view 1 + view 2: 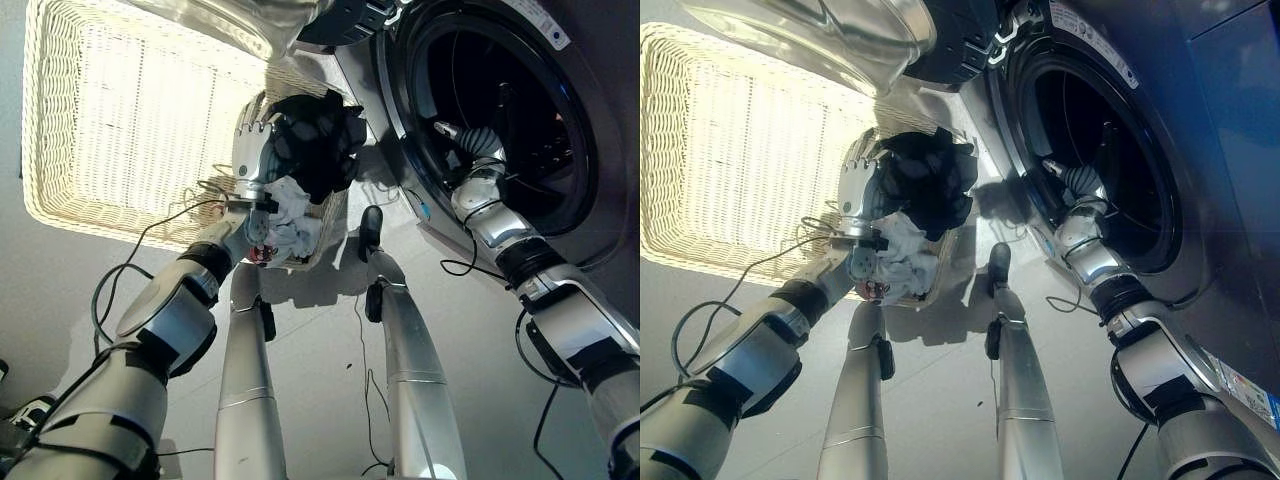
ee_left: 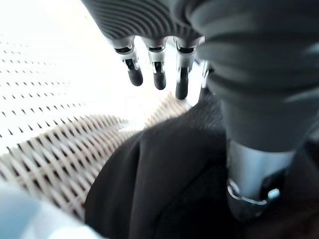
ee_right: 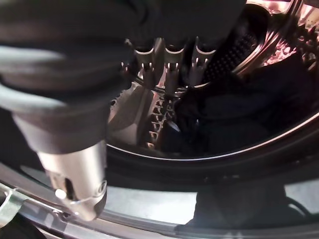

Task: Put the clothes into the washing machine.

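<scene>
The clothes [image 1: 300, 215] are found in one end of a large wicker basket [image 1: 335, 215] that stands on the floor just beside the washing machine [image 1: 560, 150], a placing that probably keeps the way to the drum short. A black garment [image 1: 320, 140] lies on top of the pile, with white pieces under it. The left hand [image 1: 255, 150] is laid on this black garment, and in the left wrist view its fingers [image 2: 157, 79] are seen released and straight above the cloth; nothing is grasped yet. The right hand [image 1: 480, 145] is reached into the open drum [image 1: 1110, 140], where dark cloth [image 3: 234, 109] already lies. Its fingers [image 3: 167, 74] are extended and hold nothing.
</scene>
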### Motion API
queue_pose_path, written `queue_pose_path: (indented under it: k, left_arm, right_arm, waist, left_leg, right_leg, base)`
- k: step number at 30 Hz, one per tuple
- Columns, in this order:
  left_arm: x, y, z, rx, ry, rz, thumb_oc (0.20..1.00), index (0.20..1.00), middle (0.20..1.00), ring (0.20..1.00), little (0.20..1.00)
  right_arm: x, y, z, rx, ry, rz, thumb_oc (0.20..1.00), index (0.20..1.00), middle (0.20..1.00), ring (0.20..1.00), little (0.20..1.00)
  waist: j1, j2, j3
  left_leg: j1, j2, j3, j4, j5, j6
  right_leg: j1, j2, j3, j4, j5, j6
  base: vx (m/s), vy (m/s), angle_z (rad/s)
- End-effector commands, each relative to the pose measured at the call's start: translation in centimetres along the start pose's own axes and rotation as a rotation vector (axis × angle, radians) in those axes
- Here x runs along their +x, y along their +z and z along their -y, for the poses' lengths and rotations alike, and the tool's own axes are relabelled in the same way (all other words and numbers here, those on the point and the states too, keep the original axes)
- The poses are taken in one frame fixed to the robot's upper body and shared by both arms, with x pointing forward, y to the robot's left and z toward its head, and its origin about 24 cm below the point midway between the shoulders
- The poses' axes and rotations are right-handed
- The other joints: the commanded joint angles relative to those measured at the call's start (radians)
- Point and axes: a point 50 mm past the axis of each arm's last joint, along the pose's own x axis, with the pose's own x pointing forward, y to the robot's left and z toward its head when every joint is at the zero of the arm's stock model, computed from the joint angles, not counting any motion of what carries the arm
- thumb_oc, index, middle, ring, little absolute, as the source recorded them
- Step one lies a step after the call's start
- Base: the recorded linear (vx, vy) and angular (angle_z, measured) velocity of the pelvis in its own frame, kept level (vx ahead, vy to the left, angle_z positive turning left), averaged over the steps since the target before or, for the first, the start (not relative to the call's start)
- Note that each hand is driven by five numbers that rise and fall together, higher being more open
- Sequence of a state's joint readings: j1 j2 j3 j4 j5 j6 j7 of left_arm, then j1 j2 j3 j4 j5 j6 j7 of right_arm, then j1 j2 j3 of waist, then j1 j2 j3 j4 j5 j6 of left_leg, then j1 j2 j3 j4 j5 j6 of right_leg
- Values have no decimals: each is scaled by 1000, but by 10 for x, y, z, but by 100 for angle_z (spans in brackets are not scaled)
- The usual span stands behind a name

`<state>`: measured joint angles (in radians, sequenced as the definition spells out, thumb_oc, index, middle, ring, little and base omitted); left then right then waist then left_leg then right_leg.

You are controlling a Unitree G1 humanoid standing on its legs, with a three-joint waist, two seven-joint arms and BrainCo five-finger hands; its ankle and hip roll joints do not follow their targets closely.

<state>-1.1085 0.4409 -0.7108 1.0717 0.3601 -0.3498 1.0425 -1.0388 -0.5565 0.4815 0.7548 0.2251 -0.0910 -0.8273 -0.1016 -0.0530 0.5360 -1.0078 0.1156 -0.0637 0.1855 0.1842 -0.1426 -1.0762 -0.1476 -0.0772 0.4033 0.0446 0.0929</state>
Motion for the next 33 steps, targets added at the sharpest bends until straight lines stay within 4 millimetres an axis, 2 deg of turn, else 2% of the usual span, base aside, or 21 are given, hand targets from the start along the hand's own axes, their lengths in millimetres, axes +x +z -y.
queue_pose_path:
  k: [1, 13, 24, 28, 33]
  left_arm:
    - [10, 13, -9, -72, 113, 51, 1000, 1000, 1000, 1000, 1000]
    - [18, 28, 3, -31, -79, 166, 1000, 1000, 1000, 1000, 1000]
    - [30, 49, 23, 60, -423, 298, 1000, 1000, 1000, 1000, 1000]
    - [32, 46, 26, 120, -493, 276, 1000, 1000, 1000, 1000, 1000]
    - [33, 32, 29, 210, -593, 181, 1000, 1000, 1000, 1000, 1000]
  right_arm:
    - [2, 3, 12, 40, -75, 11, 1000, 1000, 1000, 1000, 1000]
    - [9, 7, 15, 45, -63, 16, 1000, 1000, 1000, 1000, 1000]
    - [14, 20, 7, 30, -43, 59, 1000, 1000, 1000, 1000, 1000]
    - [16, 24, 5, 24, -42, 71, 1000, 1000, 1000, 1000, 1000]
    - [19, 29, 3, 19, -39, 85, 1000, 1000, 1000, 1000, 1000]
  waist:
    - [37, -69, -16]
    - [29, -76, -16]
    - [0, -77, -16]
    - [-8, -72, -16]
    - [-18, -71, -16]
  left_leg:
    - [-10, -51, 7, 97, -118, 63]
    - [-8, -53, 4, 101, -116, 70]
    - [-5, -44, 27, 99, -115, 70]
    - [-9, -44, 34, 104, -117, 69]
    - [-14, -38, 42, 108, -118, 66]
  right_leg:
    - [60, 44, -28, -126, 107, 37]
    - [60, 47, -25, -121, 119, 39]
    - [53, 51, -8, -127, 124, 41]
    - [47, 51, -1, -126, 122, 40]
    - [42, 48, 6, -130, 120, 41]
  base:
    - [-5, -44, 2]
    - [-1, -6, 3]
    - [7, 31, 0]
    - [7, 37, -2]
    - [5, 18, -1]
